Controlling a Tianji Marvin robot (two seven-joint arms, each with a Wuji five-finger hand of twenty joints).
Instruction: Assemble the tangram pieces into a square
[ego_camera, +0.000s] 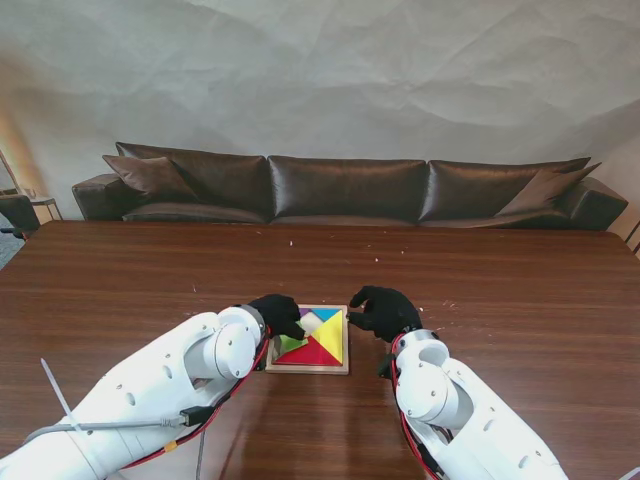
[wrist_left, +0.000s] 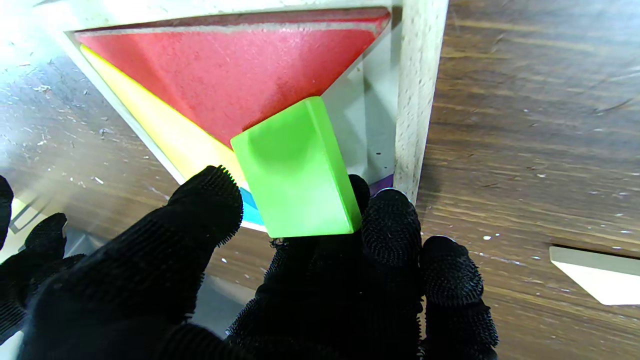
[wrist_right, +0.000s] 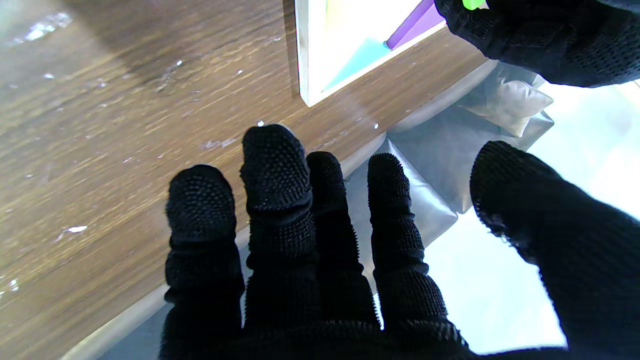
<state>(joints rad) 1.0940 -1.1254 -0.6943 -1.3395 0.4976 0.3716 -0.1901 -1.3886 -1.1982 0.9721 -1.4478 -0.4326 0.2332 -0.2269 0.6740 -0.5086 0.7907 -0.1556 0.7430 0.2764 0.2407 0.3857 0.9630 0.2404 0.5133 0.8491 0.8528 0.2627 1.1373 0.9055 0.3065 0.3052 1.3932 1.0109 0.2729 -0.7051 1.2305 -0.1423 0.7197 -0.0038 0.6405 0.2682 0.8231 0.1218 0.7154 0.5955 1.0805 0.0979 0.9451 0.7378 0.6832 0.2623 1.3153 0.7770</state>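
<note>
Tangram tray (ego_camera: 308, 369) sits at lower centre of the stand frame, nearly filled. Left hand (ego_camera: 277, 314) pinches the green piece (wrist_left: 295, 172), tilted over the tray's open left part — next, lower it flat. Right hand (ego_camera: 384, 310) hovers beside the tray, fingers spread, holding nothing.

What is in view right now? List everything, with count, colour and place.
Tray: one, pale wood, on the table between the hands.
Green piece: one, held tilted over the tray's left side.
Red piece: one, in the tray, nearer to me.
Yellow piece: one, in the tray, right side.
Blue piece: one, far right corner.
Purple piece: one, far side.
Table: one, dark wood.
Sofa: one, dark brown, behind the table.
Left hand: black glove, holding the green piece.
Right hand: black glove, open, right of the tray.
</note>
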